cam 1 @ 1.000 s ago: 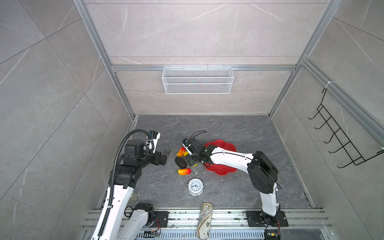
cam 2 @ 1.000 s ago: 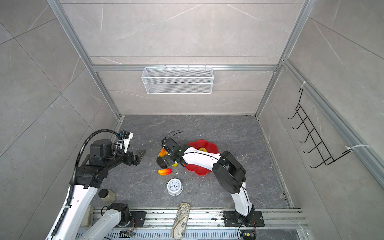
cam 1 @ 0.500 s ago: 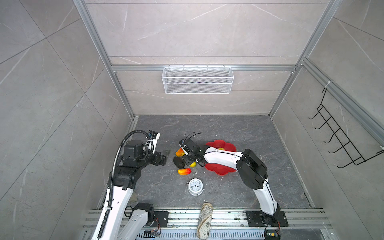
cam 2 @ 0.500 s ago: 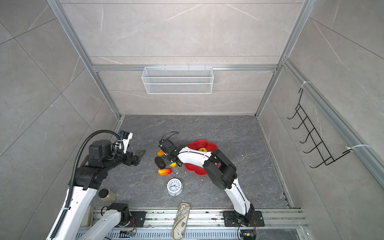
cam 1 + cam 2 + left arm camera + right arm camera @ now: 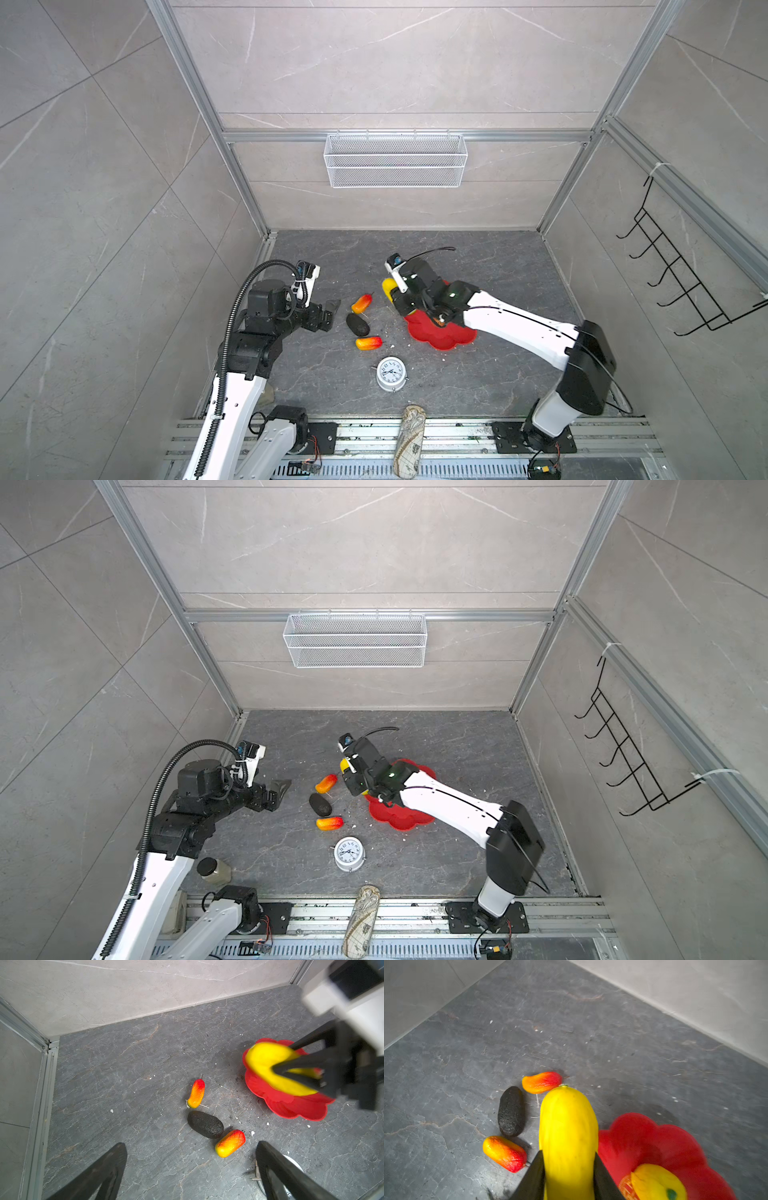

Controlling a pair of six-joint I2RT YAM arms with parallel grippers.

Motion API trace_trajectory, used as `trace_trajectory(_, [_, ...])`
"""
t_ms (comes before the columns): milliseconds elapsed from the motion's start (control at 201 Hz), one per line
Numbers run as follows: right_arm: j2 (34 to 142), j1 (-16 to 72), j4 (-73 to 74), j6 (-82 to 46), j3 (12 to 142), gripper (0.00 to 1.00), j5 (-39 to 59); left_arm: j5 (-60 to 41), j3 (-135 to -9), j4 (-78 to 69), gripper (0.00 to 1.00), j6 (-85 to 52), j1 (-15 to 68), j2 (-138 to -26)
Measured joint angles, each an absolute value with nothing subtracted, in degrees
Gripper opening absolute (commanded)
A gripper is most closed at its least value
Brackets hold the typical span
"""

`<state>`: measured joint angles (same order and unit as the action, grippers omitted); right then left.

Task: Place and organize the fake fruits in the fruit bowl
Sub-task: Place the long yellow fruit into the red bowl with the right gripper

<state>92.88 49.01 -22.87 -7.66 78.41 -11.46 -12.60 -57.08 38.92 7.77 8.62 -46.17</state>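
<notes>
While the right gripper (image 5: 569, 1174) clamps the long yellow fruit (image 5: 568, 1126) by the red bowl (image 5: 654, 1142), its arm hides much of that bowl in both top views. Inside, the ribbed yellow fruit (image 5: 654, 1182) is cropped by the wrist view's edge. The left gripper (image 5: 191, 1169) hangs wide open near the black oval (image 5: 205, 1124), an orange-red oval (image 5: 196, 1093) and a second orange-red oval (image 5: 229, 1142) on the floor (image 5: 124, 1064).
</notes>
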Motion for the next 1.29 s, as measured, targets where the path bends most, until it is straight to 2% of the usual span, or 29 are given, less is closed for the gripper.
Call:
trace_trajectory(164, [89.03, 45.60, -22.92, -7.70, 70.35, 0.35, -14.28, -12.62, -57.08, 38.92, 1.00, 7.77, 8.62, -46.52])
trace_trajectory(319, [91.13, 44.91, -22.90, -8.12, 64.20, 0.35, -14.85, -12.62, -57.08, 38.92, 1.00, 7.77, 8.62, -46.70])
trace_trajectory(513, [95.59, 43.79, -21.10, -8.64, 63.07, 0.35, -15.07, -12.62, -57.08, 38.92, 1.00, 7.77, 8.62, -46.72])
trace_trajectory(642, [97.65, 43.11, -19.46, -9.30, 63.05, 0.43, -15.05, -12.62, -57.08, 38.92, 1.00, 7.77, 8.62, -46.70])
trace_trajectory(951, [100.55, 42.72, -18.20, -9.39, 63.09, 0.49, -15.03, -12.62, -57.08, 38.94, 1.00, 7.77, 8.62, -46.70])
trace_trajectory(1061, [100.49, 42.72, -18.90, -9.41, 63.68, 0.56, -15.00, -12.62, -57.08, 38.92, 1.00, 7.77, 8.62, -46.70])
trace_trajectory(1295, [95.31, 44.27, -23.79, -8.10, 66.70, 0.87, -13.80, -12.62, -57.08, 38.92, 1.00, 7.77, 8.62, -46.70])
